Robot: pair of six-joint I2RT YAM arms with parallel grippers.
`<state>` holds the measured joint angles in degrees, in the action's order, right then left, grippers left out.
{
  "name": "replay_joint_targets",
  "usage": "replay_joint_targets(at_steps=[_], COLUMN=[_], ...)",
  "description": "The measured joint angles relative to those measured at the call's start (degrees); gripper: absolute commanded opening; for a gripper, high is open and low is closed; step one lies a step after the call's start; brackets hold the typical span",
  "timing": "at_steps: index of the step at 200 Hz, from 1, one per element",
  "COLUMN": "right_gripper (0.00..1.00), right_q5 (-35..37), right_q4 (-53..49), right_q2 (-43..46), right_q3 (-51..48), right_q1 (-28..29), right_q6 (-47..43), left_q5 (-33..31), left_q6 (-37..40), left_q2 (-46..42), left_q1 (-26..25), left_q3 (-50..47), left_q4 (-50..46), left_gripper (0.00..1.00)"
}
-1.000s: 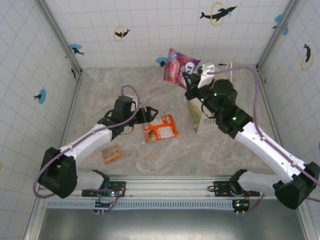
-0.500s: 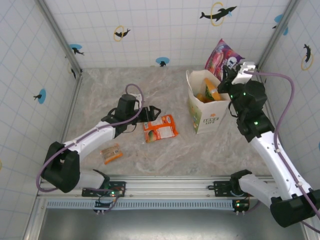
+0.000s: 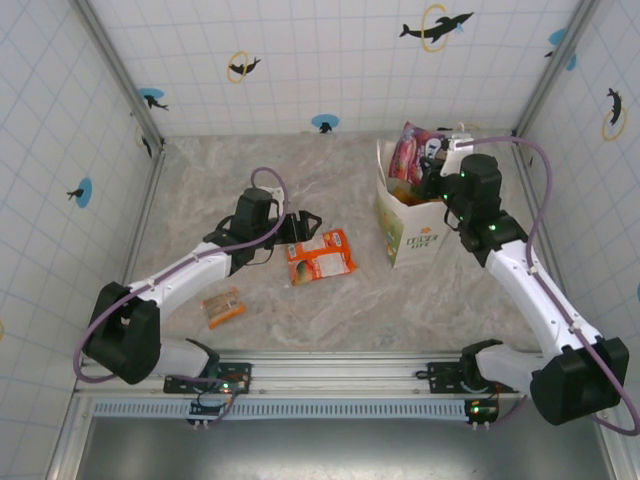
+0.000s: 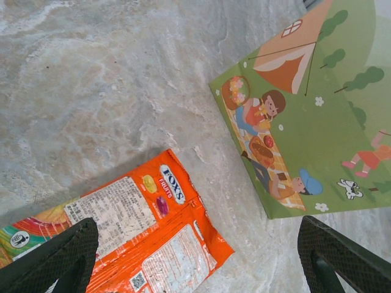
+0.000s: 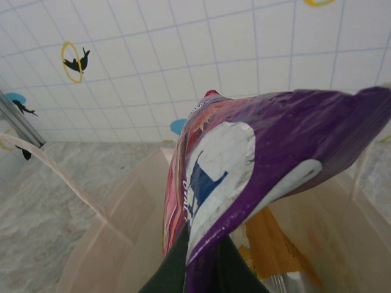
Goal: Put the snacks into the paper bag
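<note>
- My right pincer (image 3: 428,160) is pinching a purple packet (image 3: 405,153), holding it over the open mouth of the paper bag (image 3: 412,232), which stands far right on the table.
- In the right wrist view, an orange-yellow packet (image 5: 276,245) lies inside the bag, under the purple one.
- My left pincer (image 3: 300,224) is spread and holding nothing, just beside the far-left edge of the orange packet (image 3: 321,257).
- That packet lies flat mid-table, left of the bag and not touching it.
- A slim orange bar wrapper (image 3: 223,306) lies near left, well apart from the rest.
</note>
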<state>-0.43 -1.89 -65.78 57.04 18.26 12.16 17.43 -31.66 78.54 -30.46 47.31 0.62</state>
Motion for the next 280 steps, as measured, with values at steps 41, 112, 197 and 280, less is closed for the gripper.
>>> replay_joint_targets(at_steps=[41,112,197,280], right_gripper=[0.29,0.46,0.45,0.44], right_q5=[-1.36,-2.78,-0.15,8.20], right_q4=[0.09,0.26,-5.27,-7.58], right_q2=[-0.26,0.63,6.56,8.48], right_q3=[0.00,0.02,0.50,-6.47], right_q1=[0.00,0.00,16.37,36.09], right_q6=[0.04,-0.09,-3.50,-4.76], left_q5=[-0.39,-1.25,-0.39,8.85], left_q6=[0.00,-0.04,-5.22,-10.60], left_q2=[0.00,0.00,-2.21,-7.23], left_q1=[0.00,0.00,0.59,11.50], left_q3=[0.00,-0.04,-3.39,-19.47], left_q4=[-0.02,-0.04,-5.62,-2.25], left_gripper=[0.87,0.88,0.84,0.73])
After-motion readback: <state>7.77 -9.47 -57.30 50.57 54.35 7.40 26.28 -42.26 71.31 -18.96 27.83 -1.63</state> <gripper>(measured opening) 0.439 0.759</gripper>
